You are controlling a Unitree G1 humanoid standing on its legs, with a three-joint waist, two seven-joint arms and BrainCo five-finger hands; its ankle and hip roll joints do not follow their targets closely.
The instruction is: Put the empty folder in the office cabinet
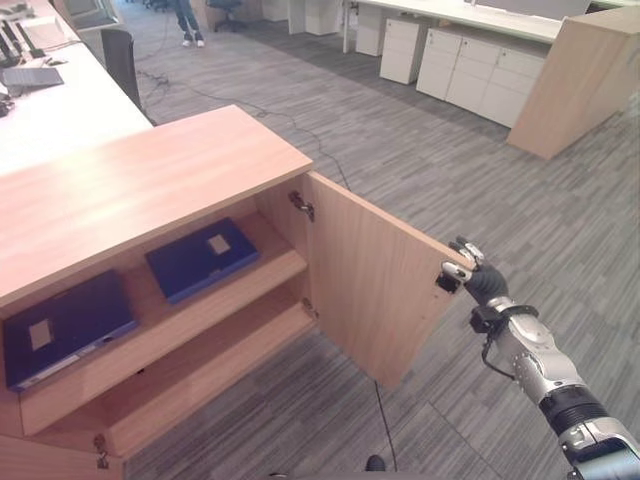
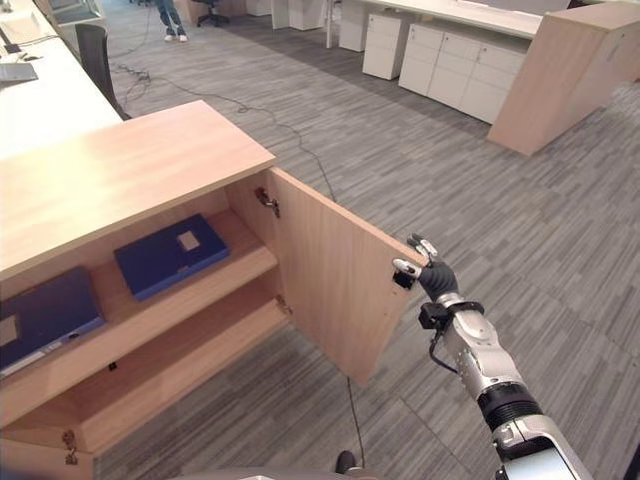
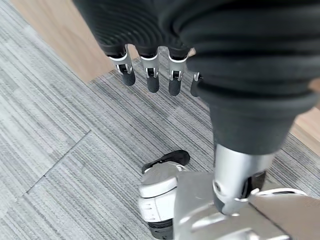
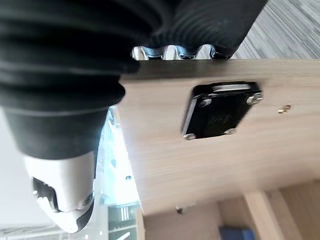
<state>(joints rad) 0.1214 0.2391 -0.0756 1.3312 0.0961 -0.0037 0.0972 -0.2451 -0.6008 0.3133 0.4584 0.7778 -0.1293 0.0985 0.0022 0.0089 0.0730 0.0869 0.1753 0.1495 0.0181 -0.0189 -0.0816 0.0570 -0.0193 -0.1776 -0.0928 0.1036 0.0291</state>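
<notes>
- Our right hand (image 1: 468,266) is at the free edge of the cabinet door (image 1: 375,285), at its top corner. Fingers reach past the edge, thumb apart on the inner face near the black latch plate (image 4: 220,109). So it's open against the door, not holding any folder.
- Why, we judge: door is swung wide open, hand is there to hold or swing it, prob. to shut it w/ the folder stowed.
- Left hand (image 3: 150,75) hangs low over the carpet floor (image 1: 450,150), fingers straight and relaxed, nothing in it. Idle.
- Two dark blue folders lie flat on the upper shelf (image 1: 270,268), well apart from the right hand, past the door's hinge side: near folder (image 1: 202,257) closer to the hinges, far folder (image 1: 62,325) further left.
- Can't tell which one is the empty folder.
- Lower shelf (image 1: 210,365) bare.
</notes>
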